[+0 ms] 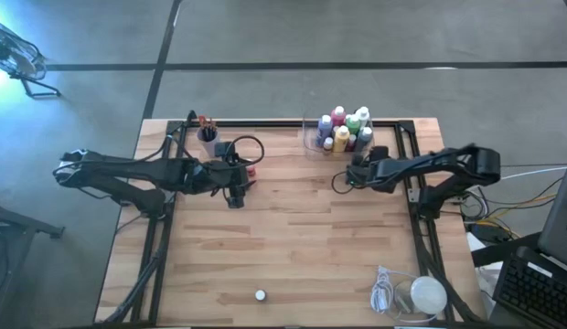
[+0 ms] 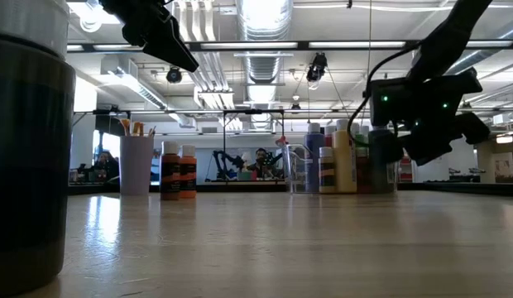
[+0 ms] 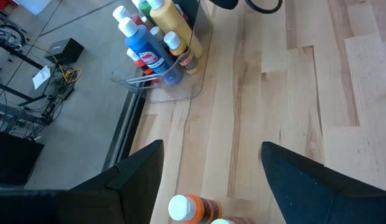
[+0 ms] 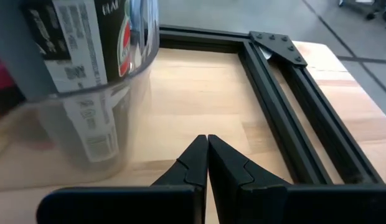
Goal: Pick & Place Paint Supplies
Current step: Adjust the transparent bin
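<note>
Two orange paint bottles [image 2: 178, 171] stand upright side by side near the table's back-left edge, beside the purple cup [image 2: 136, 164] holding brushes; the other bottles crowd the clear tray [image 3: 157, 87] at back right. The left gripper [image 3: 211, 171] hovers over the orange pair, fingers wide apart, arm stretched across. Best to centre on one cap, descend straight, avoid nudging its neighbour. The right gripper [image 4: 207, 163] waits beside the tray, fingers pressed together

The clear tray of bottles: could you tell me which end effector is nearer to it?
Right. The right end effector sits just beside the clear tray; the left end effector is farther off.
</note>
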